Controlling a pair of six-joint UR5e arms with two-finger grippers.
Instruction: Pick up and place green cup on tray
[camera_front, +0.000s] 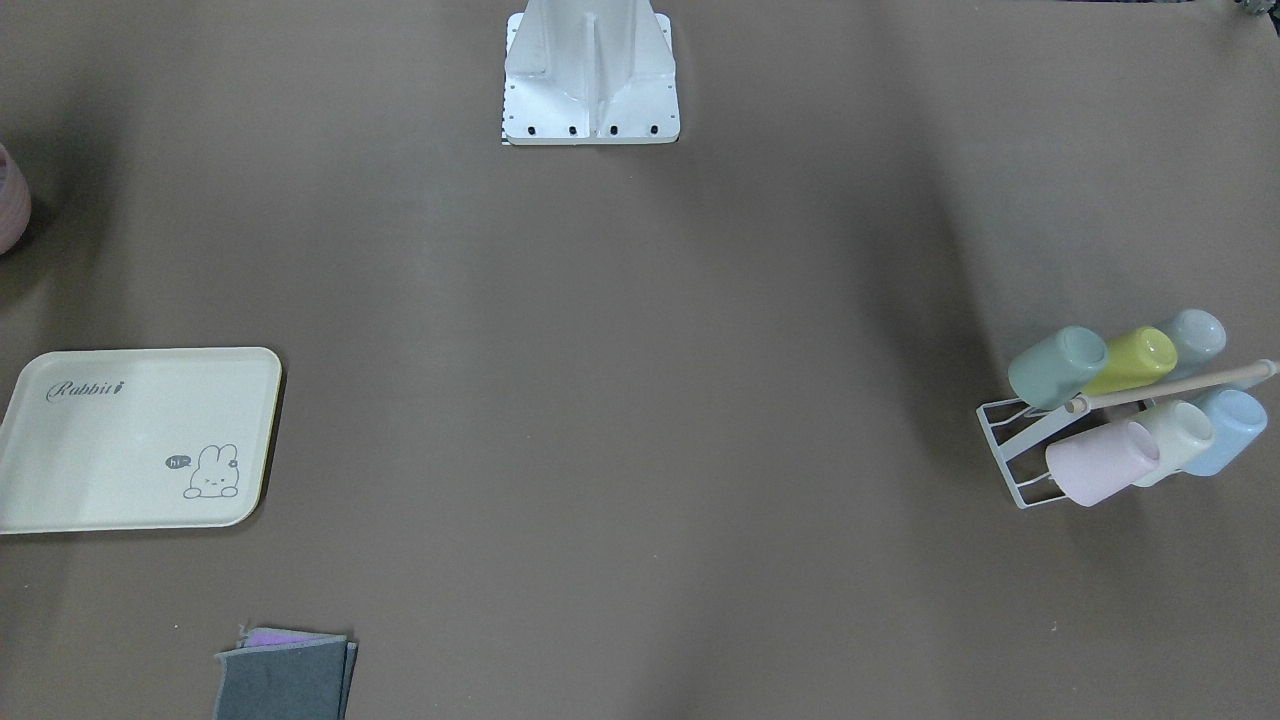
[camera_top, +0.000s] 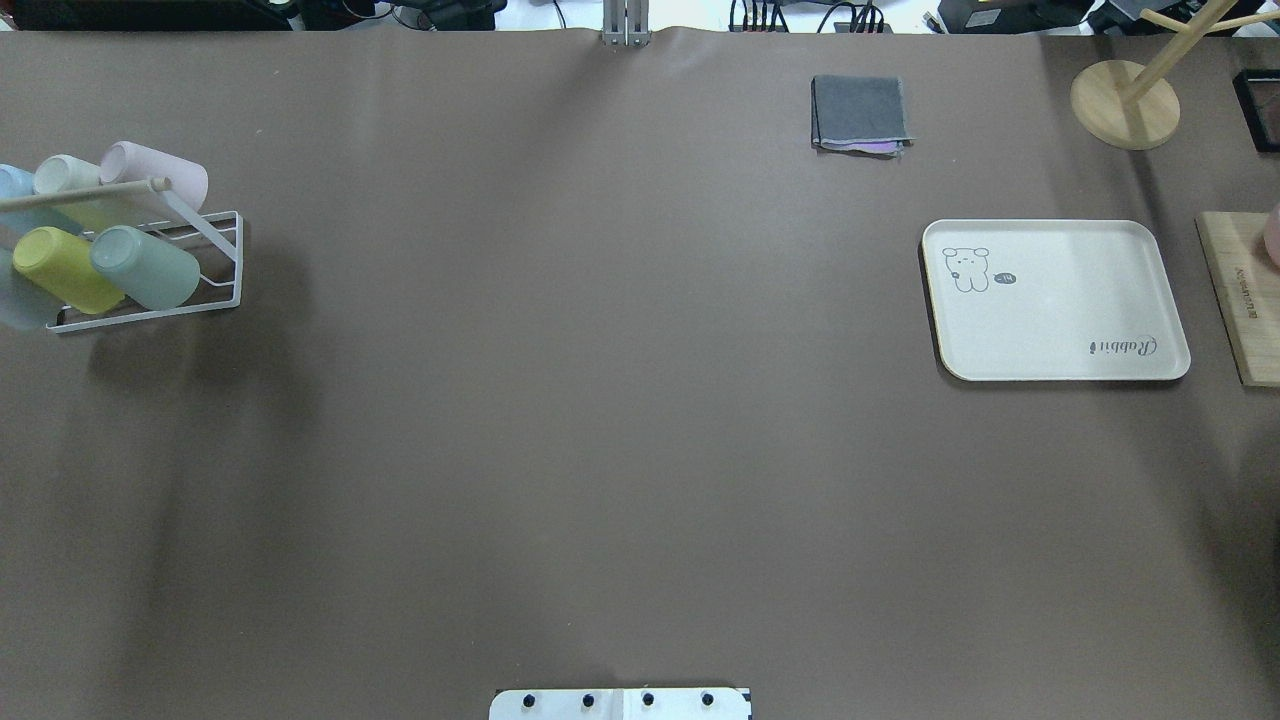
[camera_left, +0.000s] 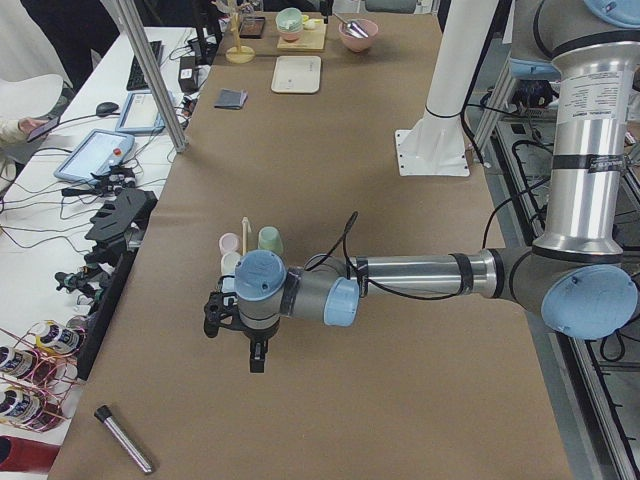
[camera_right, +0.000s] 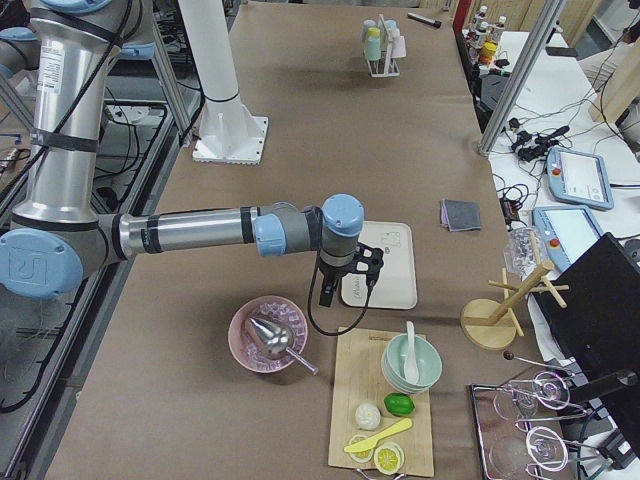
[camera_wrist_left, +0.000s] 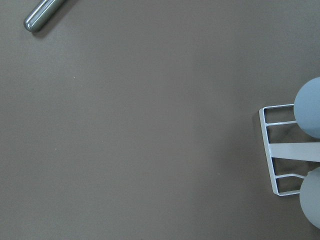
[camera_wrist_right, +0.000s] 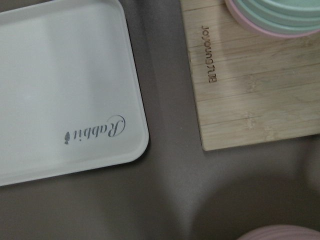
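L gripper (camera_left: 240, 338) hangs over the table (camera_top: 600, 400) near the white wire rack (camera_top: 232, 285) — fingers show only in the side view, apart. R gripper (camera_right: 347, 285) hangs above the tray (camera_top: 1060, 300) edge by the bamboo board (camera_top: 1240, 300); fingers likewise apart. Green cup (camera_top: 145, 267) sits tilted on the rack's robot-side row, end slot, closed base facing up, just beside yellow-green cup (camera_top: 58, 268). Tray well apart, opp. end of table. Judged: cup light, stiff plastic, matte so decent grip, not fragile — pinch across body nr the exposed base, slide off along its tilt. Far side: folded grey cloth (camera_top: 862, 112).
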